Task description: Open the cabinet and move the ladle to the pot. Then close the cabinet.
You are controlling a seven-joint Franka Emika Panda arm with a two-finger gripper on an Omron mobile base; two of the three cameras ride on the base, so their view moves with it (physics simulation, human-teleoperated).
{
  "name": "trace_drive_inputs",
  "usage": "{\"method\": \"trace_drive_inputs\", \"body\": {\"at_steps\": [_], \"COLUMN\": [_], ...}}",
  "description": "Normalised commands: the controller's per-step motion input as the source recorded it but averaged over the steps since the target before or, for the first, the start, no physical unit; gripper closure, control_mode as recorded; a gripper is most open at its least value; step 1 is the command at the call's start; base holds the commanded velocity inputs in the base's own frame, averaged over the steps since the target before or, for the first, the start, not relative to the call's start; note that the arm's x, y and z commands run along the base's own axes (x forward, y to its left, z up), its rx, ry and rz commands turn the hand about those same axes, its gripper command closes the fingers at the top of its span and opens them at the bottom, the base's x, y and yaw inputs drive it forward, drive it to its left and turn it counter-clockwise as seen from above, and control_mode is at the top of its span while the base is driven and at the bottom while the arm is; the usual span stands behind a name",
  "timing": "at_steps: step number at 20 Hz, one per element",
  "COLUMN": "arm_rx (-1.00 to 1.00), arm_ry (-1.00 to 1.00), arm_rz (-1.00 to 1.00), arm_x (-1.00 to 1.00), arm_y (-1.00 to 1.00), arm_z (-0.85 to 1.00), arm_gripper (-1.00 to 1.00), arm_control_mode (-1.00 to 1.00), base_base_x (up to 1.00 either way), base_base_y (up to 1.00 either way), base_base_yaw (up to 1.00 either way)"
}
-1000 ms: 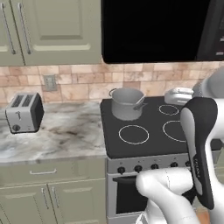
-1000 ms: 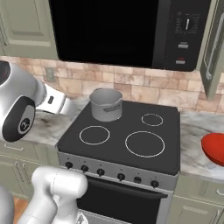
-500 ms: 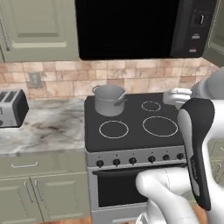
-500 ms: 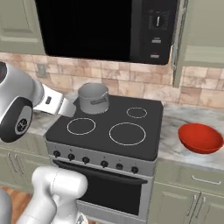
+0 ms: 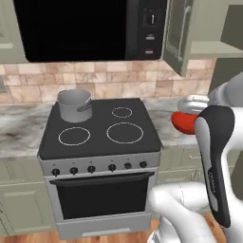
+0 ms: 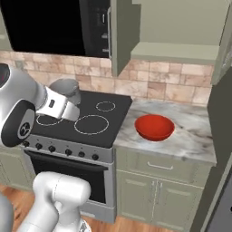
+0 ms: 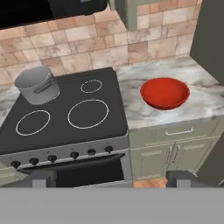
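Pot (image 5: 74,105): rear burner, awaiting ladle. Cabinet (image 6: 174,27): doors swung open for access. Tool (image 7: 111,178): spread wide, empty.

We note tan tile backsplash (image 6: 176,77), marble counter (image 6: 195,131), black stove (image 5: 99,137), microwave (image 5: 85,28), wood floor (image 6: 136,224).

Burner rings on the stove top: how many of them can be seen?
3: small back right ring, big front right ring, and front left ring; one back left ring is hidden under the pot.
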Motion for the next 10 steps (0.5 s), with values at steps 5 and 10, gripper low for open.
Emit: {"method": "trace_drive_inputs", "body": {"at_steps": [5, 10], "arm_rx": [0.00, 0.00], "arm_ry": [0.00, 0.00], "arm_rz": [0.00, 0.00], "arm_x": [0.00, 0.00], "arm_y": [0.00, 0.00], "arm_z": [0.00, 0.00], "arm_gripper": [-1.00, -1.00], "arm_control_mode": [1.00, 1.00], "base_base_x": [-0.37, 0.02], "base_base_y": [-0.72, -0.54], "base_base_yaw": [0.00, 0.00]}}
